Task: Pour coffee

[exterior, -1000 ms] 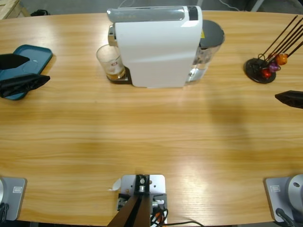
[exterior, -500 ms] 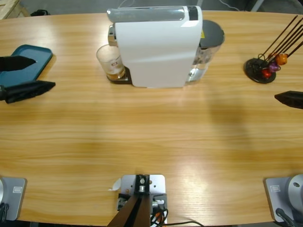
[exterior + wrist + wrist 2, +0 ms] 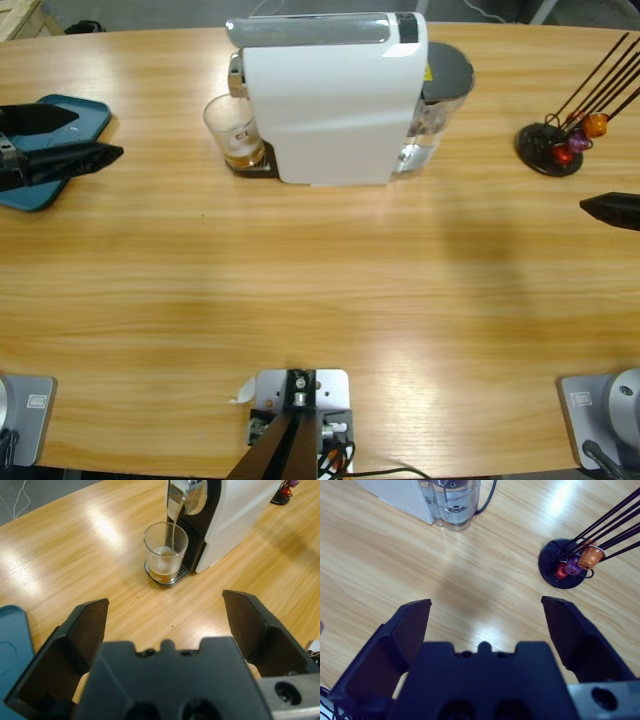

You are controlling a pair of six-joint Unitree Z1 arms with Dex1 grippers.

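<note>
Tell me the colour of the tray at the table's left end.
Teal blue tray, clearest in the high view.

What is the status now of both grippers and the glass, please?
Left gripper open, empty, over the blue tray. Right gripper open, empty, near the capsule stand. Glass under the spout, coffee shallow. Path clear.

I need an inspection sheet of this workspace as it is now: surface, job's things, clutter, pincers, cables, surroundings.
Surface: long wooden table, no spill seen.
Job's things: small clear glass tumbler under the spout of the white capsule coffee machine; amber coffee shallow in it, a stream falling in.
Clutter: teal plastic tray; black wire capsule stand with orange, purple and red capsules.
Pincers: left pincer open, over the tray's edge, empty; right pincer open, empty.
Cables: black cable behind the machine.
Surroundings: grey floor beyond the table.
</note>
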